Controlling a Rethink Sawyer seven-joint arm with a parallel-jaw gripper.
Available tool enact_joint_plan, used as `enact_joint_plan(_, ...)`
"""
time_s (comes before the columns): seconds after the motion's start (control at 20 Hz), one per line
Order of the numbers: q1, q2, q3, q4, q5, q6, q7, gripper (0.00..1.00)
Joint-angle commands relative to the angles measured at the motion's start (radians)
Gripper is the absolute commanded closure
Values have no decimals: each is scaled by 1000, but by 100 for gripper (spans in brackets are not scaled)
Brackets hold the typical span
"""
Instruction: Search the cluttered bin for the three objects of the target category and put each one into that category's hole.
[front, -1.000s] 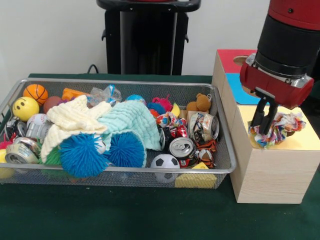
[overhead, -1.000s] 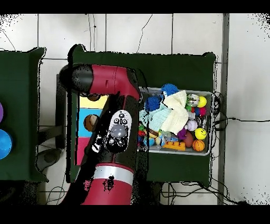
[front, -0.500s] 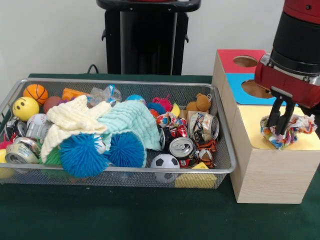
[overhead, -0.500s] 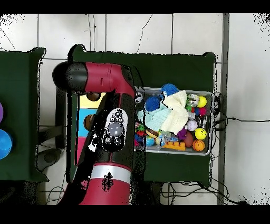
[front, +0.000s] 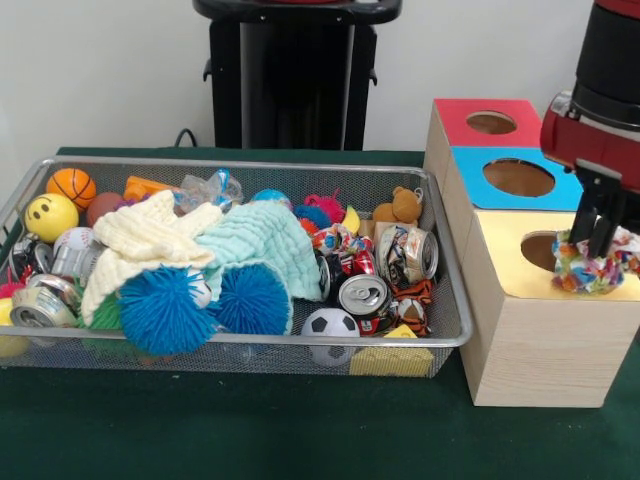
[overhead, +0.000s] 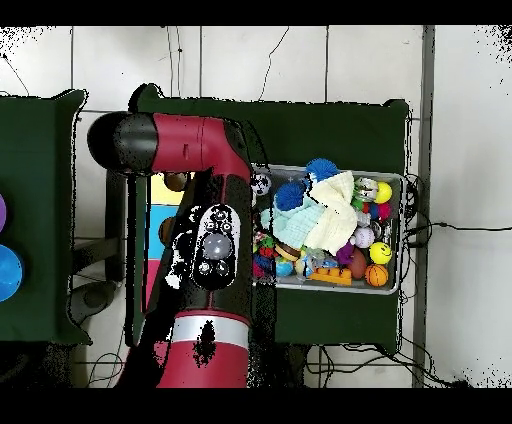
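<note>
— Where is the bundle?
— Pinched in the gripper (front: 598, 243), the fabric bundle (front: 590, 268) sits on the yellow box (front: 525, 300), just beside its hole (front: 541, 250).
— Why there?
— Seemingly lining up the drop; the bin (front: 445, 335) remains cluttered.

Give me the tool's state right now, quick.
Tool: closed on a fabric bundle, holding it above the yellow-faced box, just past its hole.
</note>
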Motion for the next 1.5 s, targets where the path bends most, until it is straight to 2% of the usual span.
enact_joint_plan(0.05,-60,-116,99,166,-48,164,-178,100)
enact_joint_plan(0.2,-57,-160,81,197,-71,210,-184,100)
enact_joint_plan(0.45,-76,-131,89,180,-116,180,-192,100)
enact_joint_plan(0.75,-98,-135,110,175,-148,183,-196,100)
enact_joint_plan(0.9,-95,-124,117,166,-158,172,-168,100)
enact_joint_plan(1.15,-51,-97,96,136,-152,167,-35,100)
enact_joint_plan(1.3,-53,-93,95,147,-157,148,-31,100)
enact_joint_plan(1.5,-62,-105,105,204,-151,103,-43,100)
